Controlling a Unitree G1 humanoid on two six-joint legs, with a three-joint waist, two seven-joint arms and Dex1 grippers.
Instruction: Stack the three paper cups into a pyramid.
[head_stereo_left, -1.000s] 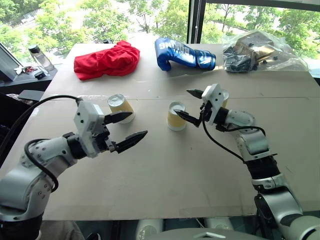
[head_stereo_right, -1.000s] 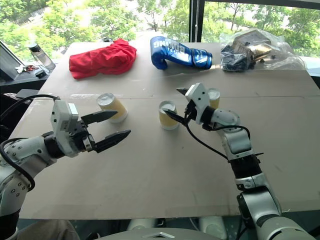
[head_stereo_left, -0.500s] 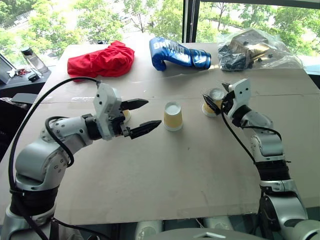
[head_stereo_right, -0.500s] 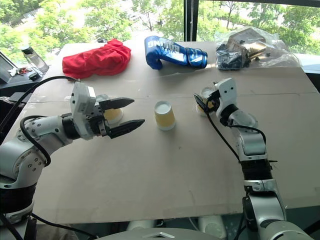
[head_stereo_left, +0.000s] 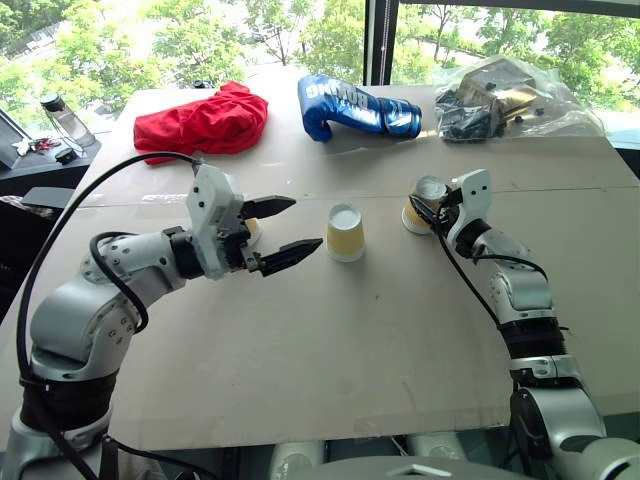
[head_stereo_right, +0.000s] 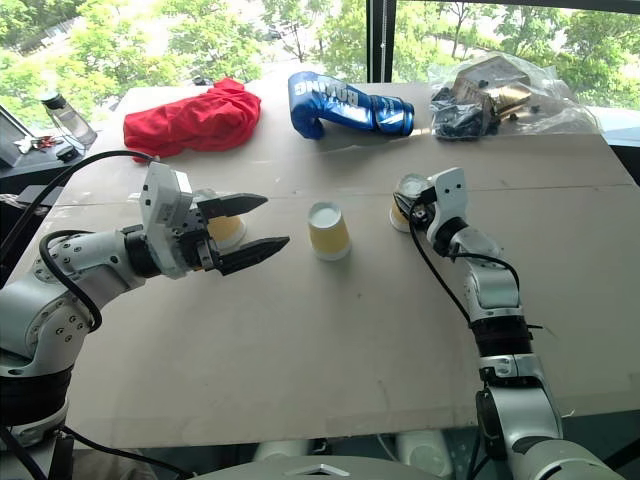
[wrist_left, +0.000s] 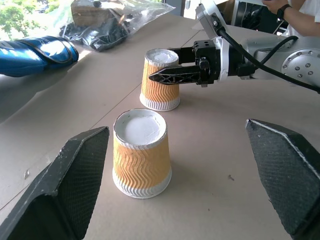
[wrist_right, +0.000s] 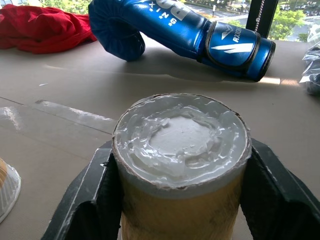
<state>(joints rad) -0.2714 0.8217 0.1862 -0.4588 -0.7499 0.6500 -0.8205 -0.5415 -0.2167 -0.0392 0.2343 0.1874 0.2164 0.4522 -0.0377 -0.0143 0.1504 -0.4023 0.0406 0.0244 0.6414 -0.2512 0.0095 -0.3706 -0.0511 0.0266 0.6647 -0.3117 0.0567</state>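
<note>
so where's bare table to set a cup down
Bare: the wide near strip of table, from the cups toward the robot. Also a smaller patch between the middle cup and the right claw, shut on its cup. Crowded: the far edge, with red cloth, glove and bag.

This looks like a robot test room in an office or lab building, not a home. A broad work table (head_stereo_left: 330, 340) covered with plain brown board stands right against tall windows (head_stereo_left: 300, 30) with dark frames, and treetops fill the glass beyond. Odd trial props lie along the far edge: a red cloth (head_stereo_left: 200, 120), a blue boxing glove (head_stereo_left: 355, 108) and a clear plastic bag (head_stereo_left: 510, 95) of dark parts. A water bottle (head_stereo_left: 62, 118) stands on a side surface at far left.
</note>
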